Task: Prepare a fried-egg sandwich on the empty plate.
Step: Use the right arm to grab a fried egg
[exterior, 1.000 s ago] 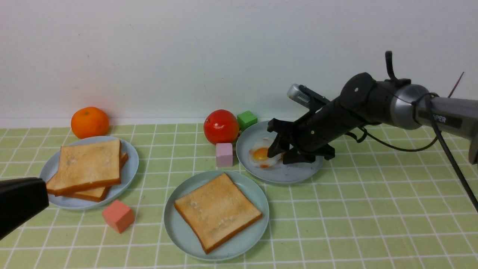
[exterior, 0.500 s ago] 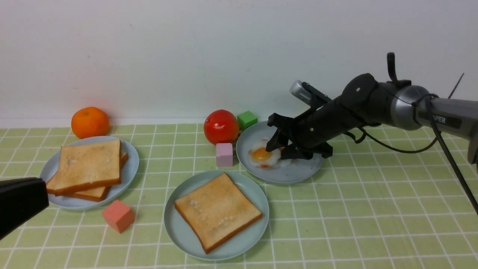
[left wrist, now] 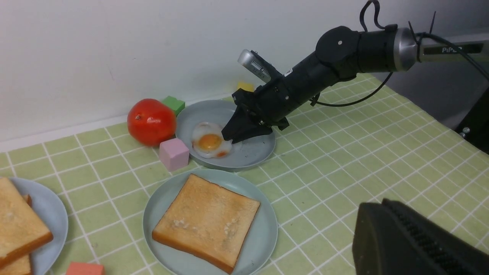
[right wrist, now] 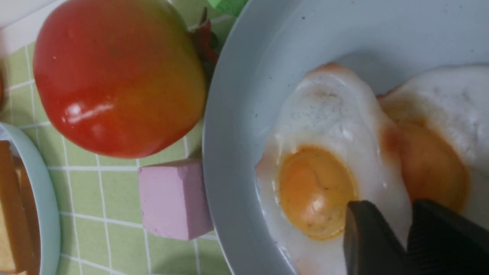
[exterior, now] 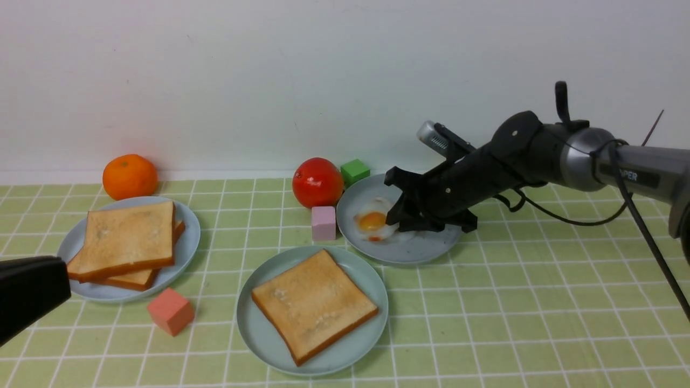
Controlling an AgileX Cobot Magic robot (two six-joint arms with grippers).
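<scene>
Item: your right gripper (right wrist: 397,217), spread wide a second ago, now closes on the fried egg (right wrist: 324,126) at its edge, left gripper (exterior: 32,291) pressed shut; egg looks ready for lifting to the toast slice (exterior: 312,304).

**Out of sight on the worktop**

The left gripper (exterior: 31,291) is cut off by the front view's left edge; only a black block shows. The right gripper (exterior: 400,216) covers the right part of the fried egg (exterior: 372,222). Its fingers (right wrist: 372,240) are cropped in the right wrist view, so whether they pinch the white cannot be told. A second egg (right wrist: 439,152) runs off that picture. By the worktop's (exterior: 539,302) left edge, the lower toast (exterior: 135,280) lies mostly under the upper slice (exterior: 126,237). Near the back edge, a yellow block (left wrist: 244,85) peeks from behind the right arm (left wrist: 305,80).
</scene>
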